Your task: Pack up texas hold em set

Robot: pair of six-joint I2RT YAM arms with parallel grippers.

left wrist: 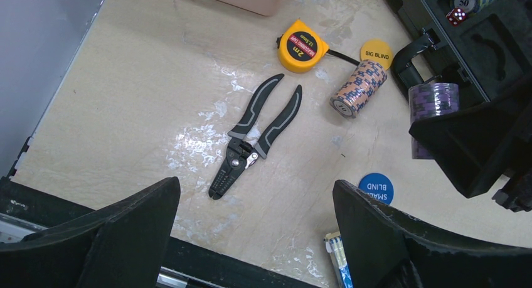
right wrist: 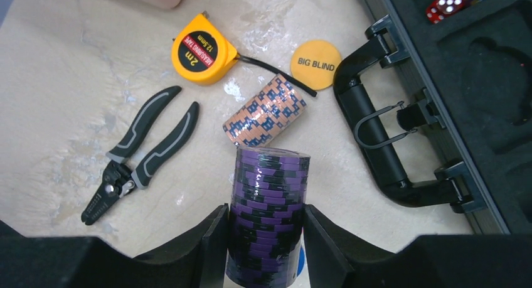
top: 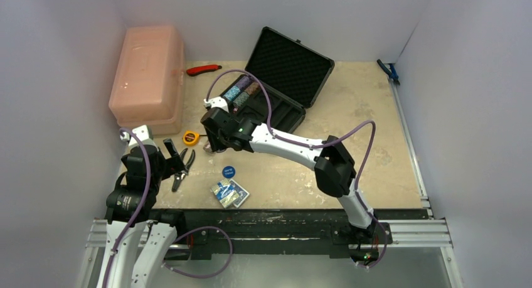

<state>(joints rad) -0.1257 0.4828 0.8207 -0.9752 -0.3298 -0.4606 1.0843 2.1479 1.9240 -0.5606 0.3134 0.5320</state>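
Grip: right pincer (right wrist: 266,228) clamps purple-black poker chip stack (right wrist: 271,175); lower it level into black foam-lined case (right wrist: 489,112); left pincer (left wrist: 254,197) gapes.

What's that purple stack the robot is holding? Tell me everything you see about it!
It is a stack of purple poker chips with black edge stripes, shiny like plastic. The chips line up neatly. The right pincer squeezes it between two black fingers, one on each side. It seems raised off the table, close to the orange chip stack lying on its side, not touching it.
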